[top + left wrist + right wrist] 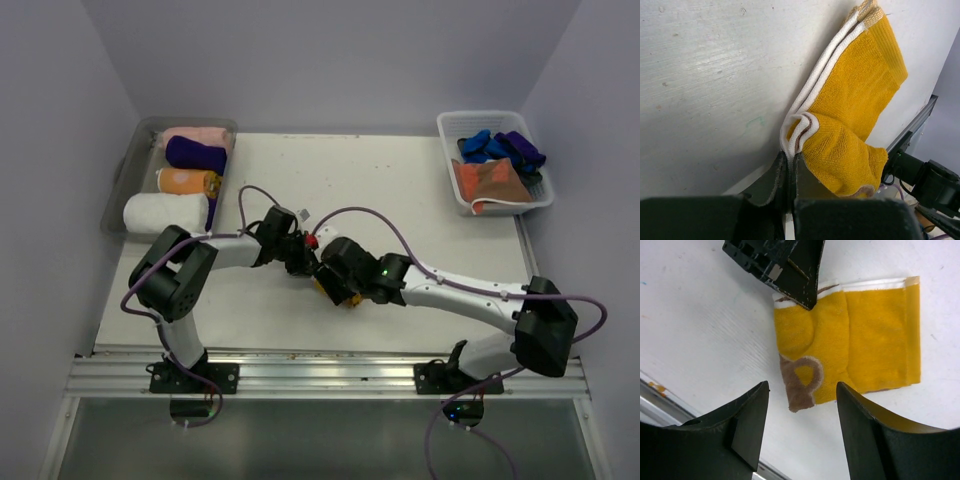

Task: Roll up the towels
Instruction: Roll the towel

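A: Grip on the yellow towel [865,340]?
B: Left fingers [788,172] are clamped together on its white hem, at one corner.
A: And the other arm?
B: Right fingers [335,287] are spread wide over the corner with the brown lettering. They hold nothing.
A: Where does the towel lie?
B: Folded on the worktop [380,180], near the front edge, between the two arms. Beside the left fingers one fold bulges up; the rest lies flat.
A: Farther out?
B: Tray [125,185] at the back left, with four rolls lined up in it: pink towel [200,137], purple towel [195,155], orange towel [188,182], white towel [165,212]. Basket [480,116] at the back right holds blue towels [495,147] and a rust towel [490,180], loose and unrolled.
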You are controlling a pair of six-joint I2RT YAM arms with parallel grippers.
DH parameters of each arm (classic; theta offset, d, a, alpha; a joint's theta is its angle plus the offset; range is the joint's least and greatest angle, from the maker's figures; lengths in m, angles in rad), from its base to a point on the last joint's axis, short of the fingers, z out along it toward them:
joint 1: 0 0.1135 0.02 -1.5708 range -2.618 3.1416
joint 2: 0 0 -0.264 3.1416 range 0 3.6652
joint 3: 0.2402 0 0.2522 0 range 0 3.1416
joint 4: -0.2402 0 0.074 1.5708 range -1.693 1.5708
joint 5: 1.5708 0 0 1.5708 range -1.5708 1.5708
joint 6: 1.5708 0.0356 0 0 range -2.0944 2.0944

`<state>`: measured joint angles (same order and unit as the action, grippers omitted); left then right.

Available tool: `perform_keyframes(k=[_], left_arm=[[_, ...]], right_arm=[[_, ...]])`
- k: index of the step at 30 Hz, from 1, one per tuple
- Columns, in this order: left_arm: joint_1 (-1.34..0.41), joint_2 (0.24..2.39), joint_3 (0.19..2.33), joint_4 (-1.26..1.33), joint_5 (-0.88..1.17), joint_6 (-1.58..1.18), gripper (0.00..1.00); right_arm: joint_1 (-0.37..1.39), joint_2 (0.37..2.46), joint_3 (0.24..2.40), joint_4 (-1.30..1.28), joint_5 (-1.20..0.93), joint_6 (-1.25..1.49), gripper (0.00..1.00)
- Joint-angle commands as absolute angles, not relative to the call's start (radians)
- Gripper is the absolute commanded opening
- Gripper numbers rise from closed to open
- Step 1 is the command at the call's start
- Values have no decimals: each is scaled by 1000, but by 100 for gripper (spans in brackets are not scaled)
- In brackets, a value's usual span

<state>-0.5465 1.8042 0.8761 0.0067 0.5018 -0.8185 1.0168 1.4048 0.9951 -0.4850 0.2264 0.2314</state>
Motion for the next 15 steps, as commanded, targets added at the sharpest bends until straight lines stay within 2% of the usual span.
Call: perform_keyframes(k=[1, 15], left_arm=[[-546, 1778, 896, -78, 463, -782, 0], [-546, 1782, 927, -109, 465, -779, 0]], right_arm=[[1092, 1402, 976, -436, 488, 146, 60], [1164, 1626, 943, -338, 512, 104, 58]])
